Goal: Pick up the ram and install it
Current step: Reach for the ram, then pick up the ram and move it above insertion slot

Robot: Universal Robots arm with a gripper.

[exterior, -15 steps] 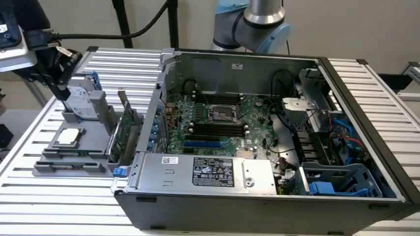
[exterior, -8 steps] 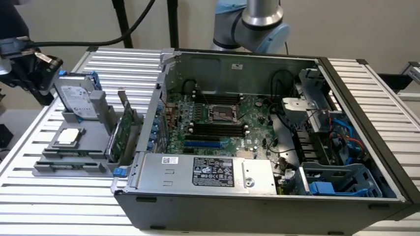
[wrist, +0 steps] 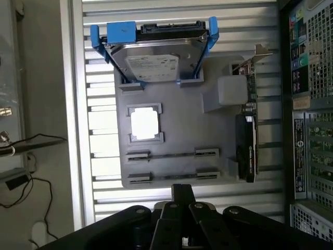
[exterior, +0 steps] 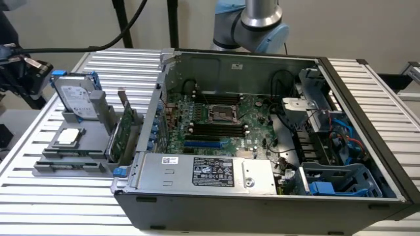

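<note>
Hovering at 9 o'clock of the computer case [exterior: 262, 206], the pincer [wrist: 182, 194] looks down on the gray tray [wrist: 179, 125] on the tabletop [exterior: 39, 196]; apart or together, I cannot tell. The ram [wrist: 171, 154] seems to be the thin strip held edgewise in 1 of 2 slots, likely for easy grasping.

A slatted aluminium table [exterior: 46, 196] carries everything. On the exterior view's left, a grey parts holder [exterior: 66, 169] lies flat on the slats. Just beside it, toward the exterior view's right, an open desktop computer case [exterior: 262, 214] lies on its side, interior facing up, taking up most of the table's surface.
</note>
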